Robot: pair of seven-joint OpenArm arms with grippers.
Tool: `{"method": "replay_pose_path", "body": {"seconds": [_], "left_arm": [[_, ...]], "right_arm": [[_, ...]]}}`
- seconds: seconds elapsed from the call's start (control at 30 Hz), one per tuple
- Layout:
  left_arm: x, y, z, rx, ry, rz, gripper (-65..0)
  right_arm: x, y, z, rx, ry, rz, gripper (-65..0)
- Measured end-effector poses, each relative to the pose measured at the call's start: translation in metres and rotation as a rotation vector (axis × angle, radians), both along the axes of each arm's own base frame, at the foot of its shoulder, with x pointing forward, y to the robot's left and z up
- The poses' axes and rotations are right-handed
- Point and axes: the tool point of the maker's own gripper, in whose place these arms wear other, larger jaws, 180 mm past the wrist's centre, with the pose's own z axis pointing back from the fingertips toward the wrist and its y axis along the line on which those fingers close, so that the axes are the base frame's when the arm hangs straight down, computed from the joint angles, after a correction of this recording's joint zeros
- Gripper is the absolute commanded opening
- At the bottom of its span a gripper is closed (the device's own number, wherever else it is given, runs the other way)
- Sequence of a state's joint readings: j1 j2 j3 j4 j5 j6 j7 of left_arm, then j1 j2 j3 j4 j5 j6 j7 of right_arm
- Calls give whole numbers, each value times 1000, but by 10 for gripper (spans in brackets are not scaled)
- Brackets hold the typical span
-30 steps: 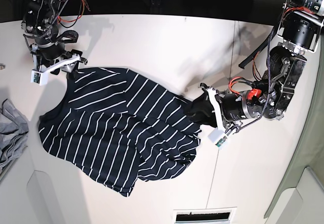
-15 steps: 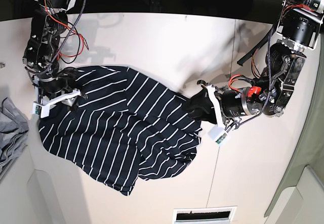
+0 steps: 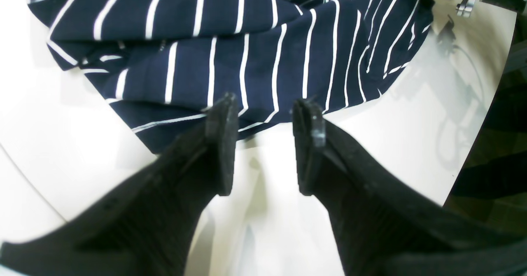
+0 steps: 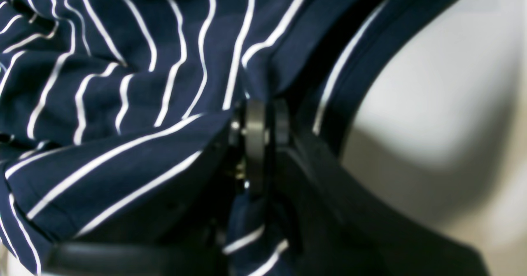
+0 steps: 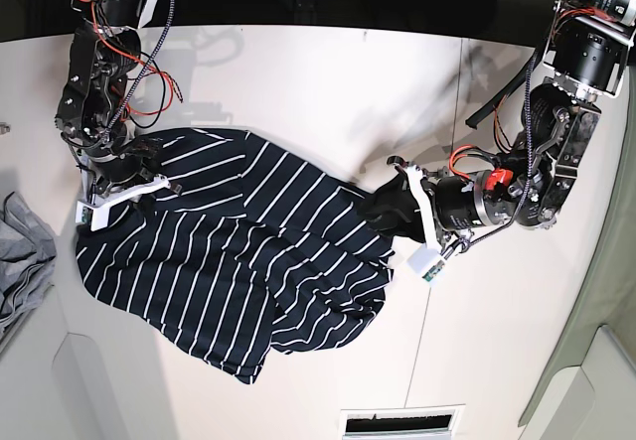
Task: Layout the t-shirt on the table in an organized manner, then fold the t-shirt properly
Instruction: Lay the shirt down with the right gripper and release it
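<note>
Now, far left in the base view, a grey garment sits off the bench edge. Right hand has dropped onto the striped t-shirt's upper corner and clenched on a fold of it. Shirt lies rumpled mid-bench. Left hand reaches in sideways at the opposite edge, fingers parted, gripping nothing.

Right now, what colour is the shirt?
Dark navy with thin white stripes; the shirt shows best in the base view.
</note>
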State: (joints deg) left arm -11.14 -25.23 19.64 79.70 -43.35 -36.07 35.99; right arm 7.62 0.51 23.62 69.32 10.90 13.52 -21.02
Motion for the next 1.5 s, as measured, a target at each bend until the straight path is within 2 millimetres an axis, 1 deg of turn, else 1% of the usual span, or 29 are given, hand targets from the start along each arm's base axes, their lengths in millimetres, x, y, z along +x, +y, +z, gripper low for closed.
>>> {"method": "replay_pose_path", "body": {"seconds": [0.07, 0.13, 0.2, 0.27, 0.37, 0.43, 0.47, 0.6, 0.7, 0.73, 0.77, 0.8, 0.87, 1.03, 1.1, 1.23, 1.33, 1.4, 1.5], "left_arm": [[0, 0, 0, 0, 0, 0, -402], [0, 0, 0, 0, 0, 0, -402], [0, 0, 0, 1, 0, 0, -402], [-1, 0, -1, 4, 3, -2, -402], [-2, 1, -3, 13, 13, -5, -402], [-3, 1, -3, 15, 14, -13, -402], [-4, 0, -3, 14, 12, -21, -402], [-5, -2, -2, 10, 9, -36, -402], [-5, -2, -2, 10, 9, -35, -402], [-5, -2, -2, 10, 9, -35, -402], [-5, -2, -2, 10, 9, -35, -402], [-5, -2, -2, 10, 9, -36, -402], [-5, -2, -2, 11, 9, -35, -402], [-5, -2, -2, 10, 9, -35, -402], [-5, -2, -2, 10, 9, -36, -402], [-6, -3, 0, 0, 10, -37, -402], [-6, -10, 11, -22, -10, -54, -402], [-5, -17, 17, -36, -25, -63, -402], [-7, -30, 17, -57, -20, -72, -402]], "right_arm": [[1, -1, 2, -10, -3, 3, -650], [3, -4, 8, -23, -16, 1, -650], [4, -10, 19, -35, -26, -6, -650], [2, -22, 36, -61, -58, -23, -650], [-10, -45, 62, -117, -113, -66, -650], [-24, -60, 72, -151, -121, -93, -650], [-31, -66, 73, -165, -117, -104, -650], [-59, -95, 65, -184, -78, -181, -650], [-77, -114, 60, -183, -56, -243, -434], [-83, -120, 60, -168, -59, -270, -382], [-87, -125, 61, -152, -65, -294, -353], [-91, -130, 61, -146, -66, -314, -350], [-94, -132, 62, -125, -76, -332, -350], [-93, -123, 58, -88, -64, -319, -351], [-92, -123, 58, -88, -64, -318, -351], [-95, -133, 58, -114, -70, -366, -351], [-98, -140, 46, -107, -50, -381, -351], [-98, -143, 31, -94, -13, -377, -350], [-84, -134, 17, -16, -22, -304, -352]]}}
